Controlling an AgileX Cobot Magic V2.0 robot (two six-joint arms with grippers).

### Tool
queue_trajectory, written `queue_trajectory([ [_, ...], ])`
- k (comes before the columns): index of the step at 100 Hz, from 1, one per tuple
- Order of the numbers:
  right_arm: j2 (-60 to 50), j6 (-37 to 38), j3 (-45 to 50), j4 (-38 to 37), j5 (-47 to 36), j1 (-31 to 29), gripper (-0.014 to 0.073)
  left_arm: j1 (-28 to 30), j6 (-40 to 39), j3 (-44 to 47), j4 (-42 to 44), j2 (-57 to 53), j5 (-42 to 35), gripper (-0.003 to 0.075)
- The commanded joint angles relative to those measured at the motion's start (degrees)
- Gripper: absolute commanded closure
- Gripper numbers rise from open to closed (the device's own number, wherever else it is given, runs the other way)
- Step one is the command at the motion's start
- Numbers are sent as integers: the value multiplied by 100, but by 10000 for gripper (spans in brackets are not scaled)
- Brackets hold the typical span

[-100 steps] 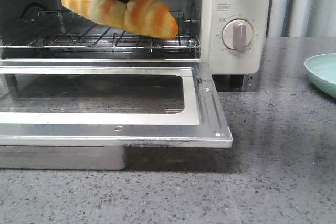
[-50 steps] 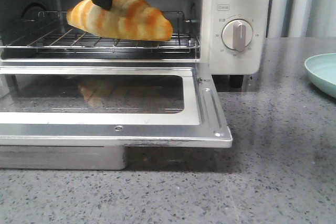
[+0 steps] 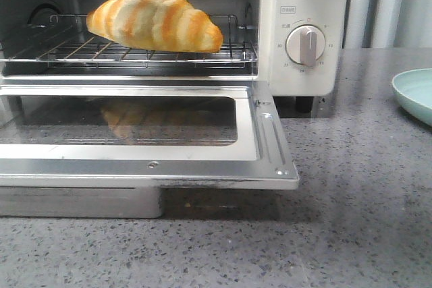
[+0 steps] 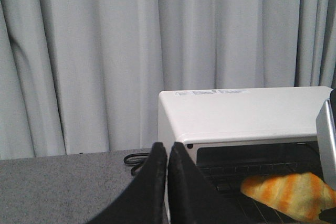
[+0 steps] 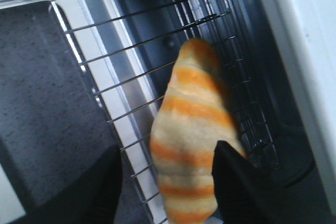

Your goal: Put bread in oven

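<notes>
The cream-white countertop toaster oven (image 3: 297, 32) stood on the grey speckled desk (image 3: 364, 220), door down. The striped golden croissant-shaped bread (image 3: 155, 19) lay on its wire rack (image 3: 169, 53): placement apparently done. The right tool (image 5: 165, 182) had drawn back from it, spread open; the left tool (image 4: 168, 153) was closed, empty.
</notes>
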Motion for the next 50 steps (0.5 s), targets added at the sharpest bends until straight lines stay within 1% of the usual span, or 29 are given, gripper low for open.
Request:
queue_trajectory([
  [1, -334, 101, -185, -268, 152, 162, 244, 11, -43, 108, -106, -136, -348, 742],
  [28, -677, 299, -185, -268, 470, 518, 246, 11, -43, 872, -283, -878, -337, 742],
  [41, -938, 299, -185, -124, 495, 547, 246, 35, -54, 1178, -273, -1098, -290, 742],
  [50, -1111, 299, -185, 2, 495, 547, 246, 164, -87, 1430, -284, -1189, -290, 742],
])
